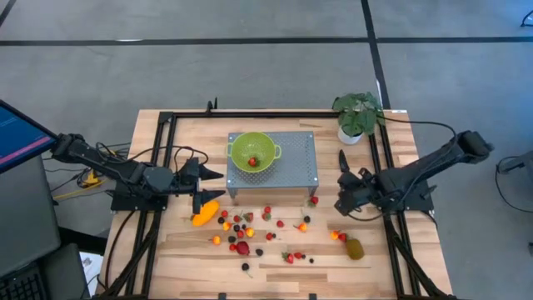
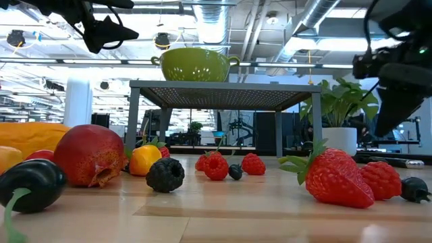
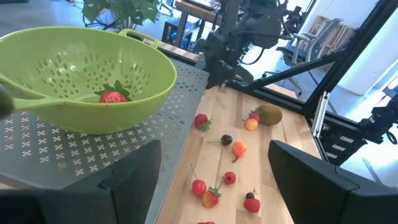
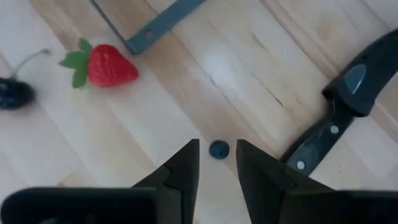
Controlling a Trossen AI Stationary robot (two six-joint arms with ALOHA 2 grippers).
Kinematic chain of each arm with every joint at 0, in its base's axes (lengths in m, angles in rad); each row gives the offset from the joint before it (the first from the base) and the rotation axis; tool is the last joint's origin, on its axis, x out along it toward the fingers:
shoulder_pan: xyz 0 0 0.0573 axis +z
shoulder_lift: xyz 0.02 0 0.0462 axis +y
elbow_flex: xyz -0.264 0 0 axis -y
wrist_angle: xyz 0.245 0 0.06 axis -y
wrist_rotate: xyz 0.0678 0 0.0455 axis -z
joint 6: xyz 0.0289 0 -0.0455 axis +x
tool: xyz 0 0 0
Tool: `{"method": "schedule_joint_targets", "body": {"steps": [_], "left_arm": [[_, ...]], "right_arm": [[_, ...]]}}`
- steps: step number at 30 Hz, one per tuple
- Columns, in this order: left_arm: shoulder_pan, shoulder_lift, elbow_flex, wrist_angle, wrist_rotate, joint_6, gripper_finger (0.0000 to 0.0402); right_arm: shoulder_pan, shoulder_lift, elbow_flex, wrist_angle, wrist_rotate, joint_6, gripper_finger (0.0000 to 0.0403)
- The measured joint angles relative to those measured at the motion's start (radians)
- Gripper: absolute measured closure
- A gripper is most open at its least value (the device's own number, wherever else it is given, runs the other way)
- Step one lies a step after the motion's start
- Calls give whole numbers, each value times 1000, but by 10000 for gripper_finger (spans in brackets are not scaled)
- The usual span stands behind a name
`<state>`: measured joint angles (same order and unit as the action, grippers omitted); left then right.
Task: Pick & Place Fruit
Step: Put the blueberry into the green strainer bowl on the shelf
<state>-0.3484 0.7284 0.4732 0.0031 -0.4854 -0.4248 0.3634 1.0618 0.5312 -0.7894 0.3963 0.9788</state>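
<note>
Small red, orange and dark fruit pieces (image 1: 275, 229) lie scattered on the near half of the wooden table. With them are a long orange fruit (image 1: 205, 212), a red round fruit (image 1: 242, 247) and a brown-green kiwi (image 1: 356, 248). A green colander (image 1: 254, 152) stands on a grey perforated stand (image 1: 300, 162) and holds one strawberry (image 3: 113, 96). My left gripper (image 1: 210, 185) hovers open at the stand's left, pointing at the colander. My right gripper (image 4: 216, 152) points down at the stand's right, its fingers a narrow gap apart. A small blue berry (image 4: 218, 149) lies on the table below that gap, touching neither finger.
A black-handled knife (image 4: 336, 121) lies on the table close to my right gripper. A strawberry (image 4: 106, 65) and a dark berry (image 4: 12, 93) lie by the stand's foot (image 4: 149, 31). A potted plant (image 1: 358, 117) stands at the far right.
</note>
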Motion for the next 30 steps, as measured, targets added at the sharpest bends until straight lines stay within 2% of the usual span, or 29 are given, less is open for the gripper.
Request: {"method": "schedule_joint_targets", "body": {"steps": [9, 16, 22, 30], "left_arm": [[0, 0, 0, 11, 0, 0, 111], [0, 0, 0, 16, 0, 0, 111], [0, 0, 0, 20, 0, 0, 111], [0, 0, 0, 22, 0, 0, 111]], "right_arm": [[-89, 98, 0, 27, -107, -53, 235], [-135, 170, 0, 45, -119, -74, 192], [-157, 240, 0, 84, -158, -111, 200], [-164, 290, 4, 127, -170, -159, 239]]}}
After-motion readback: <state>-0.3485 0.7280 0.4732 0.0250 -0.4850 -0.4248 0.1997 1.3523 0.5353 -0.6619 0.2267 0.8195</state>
